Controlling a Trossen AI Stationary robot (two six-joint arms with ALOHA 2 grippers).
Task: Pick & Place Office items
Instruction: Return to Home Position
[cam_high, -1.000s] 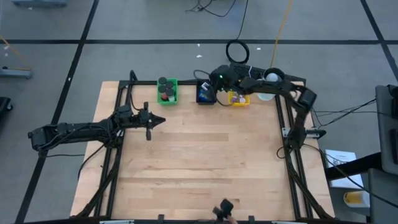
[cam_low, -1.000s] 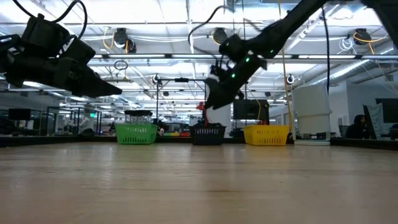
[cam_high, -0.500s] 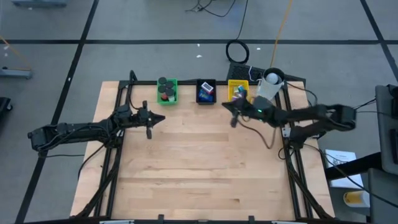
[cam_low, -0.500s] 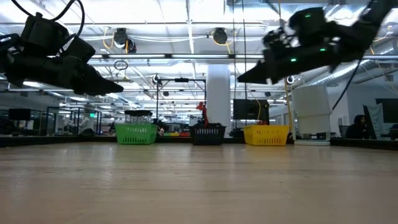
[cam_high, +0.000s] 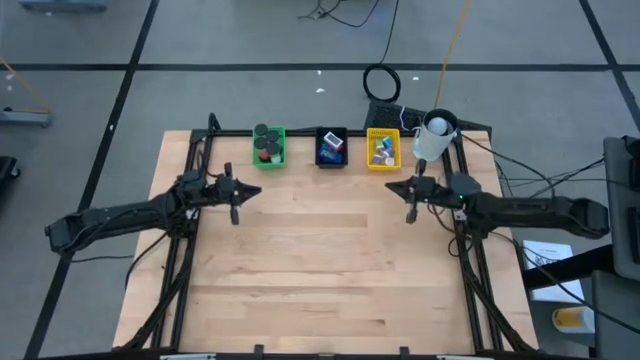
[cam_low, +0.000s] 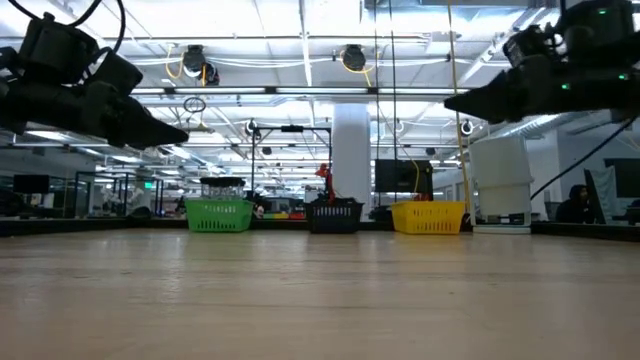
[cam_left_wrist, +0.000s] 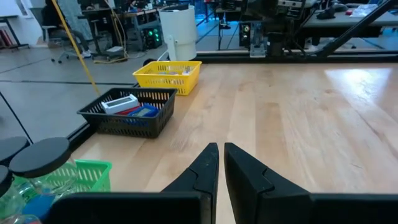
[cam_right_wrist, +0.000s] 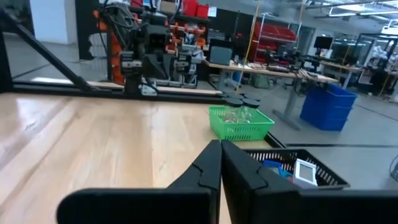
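Observation:
The office items lie in three trays along the far edge. Clear jars with dark lids fill the green tray (cam_high: 268, 147). Blue and white blocks (cam_left_wrist: 130, 107) are in the black tray (cam_high: 331, 147). Small pieces (cam_high: 381, 150) are in the yellow tray (cam_high: 383, 160). My left gripper (cam_left_wrist: 217, 148) hovers shut above the table's left part, level, pointing across toward the right side. My right gripper (cam_right_wrist: 219, 144) hovers shut above the right part (cam_high: 397, 188), level, pointing toward the left side, near the yellow tray. Neither holds anything.
A white cup (cam_high: 432, 135) stands at the far right corner, beside the yellow tray. Black frame rails (cam_high: 180, 260) run along the table's left and right sides. The bare wooden tabletop (cam_high: 320, 270) stretches from the trays to the near edge.
My right gripper has swung away from above the black and yellow trays, toward the table's right edge and a little nearer. It has tipped from pointing down to level. The trays and their items stayed put.

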